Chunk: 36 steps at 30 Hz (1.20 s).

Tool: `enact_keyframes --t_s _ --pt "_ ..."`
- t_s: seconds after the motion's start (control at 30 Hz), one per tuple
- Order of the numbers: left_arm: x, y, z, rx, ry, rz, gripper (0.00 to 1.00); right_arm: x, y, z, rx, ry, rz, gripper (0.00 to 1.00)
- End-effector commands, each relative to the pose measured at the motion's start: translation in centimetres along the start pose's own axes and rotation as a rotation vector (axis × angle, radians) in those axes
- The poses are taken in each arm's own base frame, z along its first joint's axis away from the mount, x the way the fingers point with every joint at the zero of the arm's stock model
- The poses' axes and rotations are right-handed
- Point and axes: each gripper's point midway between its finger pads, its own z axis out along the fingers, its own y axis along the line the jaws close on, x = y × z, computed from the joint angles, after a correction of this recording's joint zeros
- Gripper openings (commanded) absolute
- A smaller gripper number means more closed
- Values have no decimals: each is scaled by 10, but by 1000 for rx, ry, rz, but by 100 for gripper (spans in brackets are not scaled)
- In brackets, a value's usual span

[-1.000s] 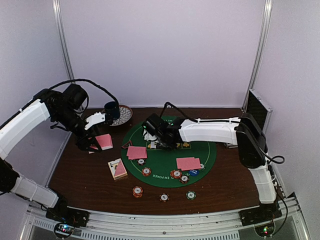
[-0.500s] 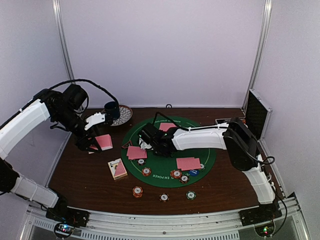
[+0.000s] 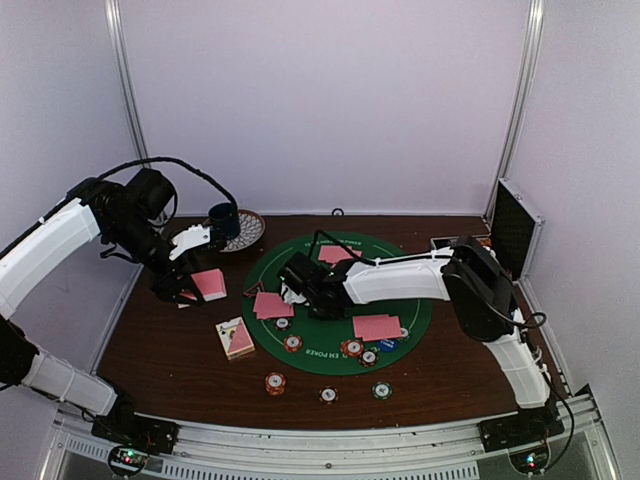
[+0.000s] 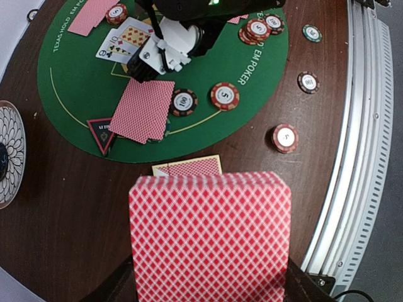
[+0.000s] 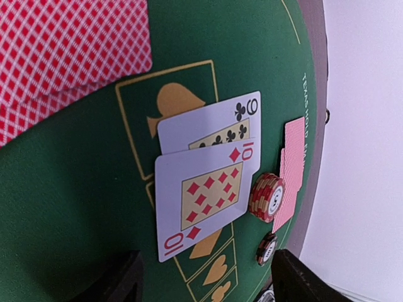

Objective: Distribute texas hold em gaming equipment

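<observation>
Rt claw [image 5: 208, 283], lowered over round green felt mat [image 4: 69, 69] since earlier, is hovering fingers apart over face-up 9-of-clubs & 10-of-diamonds cards [image 5: 208, 182]. Lt claw [image 4: 211, 286] is clamping pink lattice-backed card stack [image 4: 211, 233] above dark wood desk [image 4: 63, 207]. Striped round chips [image 5: 266, 197] are lying on felt.

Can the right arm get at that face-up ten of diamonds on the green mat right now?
Probably yes: the right gripper hangs just above the face-up ten of diamonds card, open, with nothing lying over it. It partly covers the nine of clubs card.
</observation>
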Motion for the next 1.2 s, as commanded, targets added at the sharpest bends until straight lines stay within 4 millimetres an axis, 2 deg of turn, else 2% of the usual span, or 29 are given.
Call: enact_keyframes --t_s 0.0,0.1,0.23,0.43,0.5,0.57,0.67,0.77,1.0,1.17 --pt "-6 0 -2 11 -31 8 0 -3 -35 -27 23 -49 136 78" --pt "-8 0 -3 11 -36 11 0 -2 -56 -38 46 -65 226 83" --pt "-8 0 -3 12 -37 17 0 7 -99 -60 124 -96 413 99" --pt "-10 1 -4 8 -41 23 0 28 -156 -104 97 -199 826 100" --pt "-11 1 -6 7 -47 25 0 37 -167 -111 27 -223 979 100" --pt "-12 1 -6 6 -50 26 0 48 -172 -109 -81 -224 1113 100" --pt "-13 1 -5 8 -53 27 0 56 -171 -107 -209 -248 1218 100" --pt "-14 2 -6 8 -56 27 0 53 -161 -118 -323 -269 1266 99" --pt "-16 3 -4 16 -57 28 0 6 -128 -157 -770 -359 1420 100" --pt "-16 3 -3 19 -59 26 0 -27 -103 -184 -992 -390 1462 100"
